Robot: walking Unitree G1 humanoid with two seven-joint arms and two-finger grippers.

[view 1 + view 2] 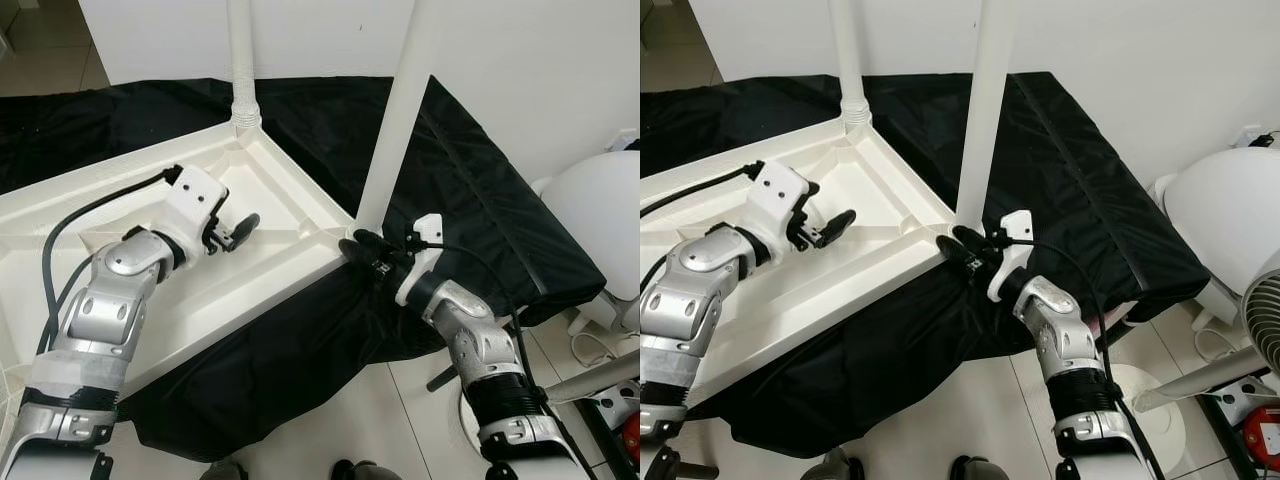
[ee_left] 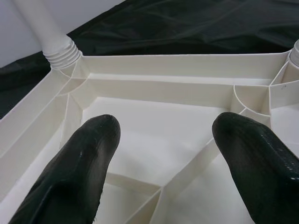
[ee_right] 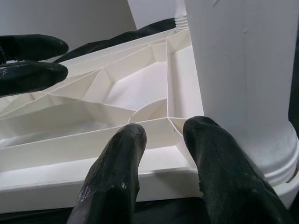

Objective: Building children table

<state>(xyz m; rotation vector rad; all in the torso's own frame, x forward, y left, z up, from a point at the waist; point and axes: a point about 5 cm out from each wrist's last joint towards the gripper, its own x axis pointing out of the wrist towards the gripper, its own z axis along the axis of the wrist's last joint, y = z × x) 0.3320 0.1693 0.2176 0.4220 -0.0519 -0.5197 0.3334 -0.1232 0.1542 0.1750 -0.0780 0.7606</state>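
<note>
Plastic is what we see most: a white, ribbed plastic table top (image 1: pixel 250 270) lies upside down on a black cloth (image 1: pixel 470 200), with two round white legs (image 1: pixel 395 110) standing up in its far and near corners. Our right gripper (image 1: pixel 358 245) sits at the near corner, just beside the base of one leg, its two black fingers (image 3: pixel 117 182) a little apart with nothing between them. Our left gripper (image 1: pixel 238 230) hangs over the middle of the top, fingers wide apart and holding nothing
</note>
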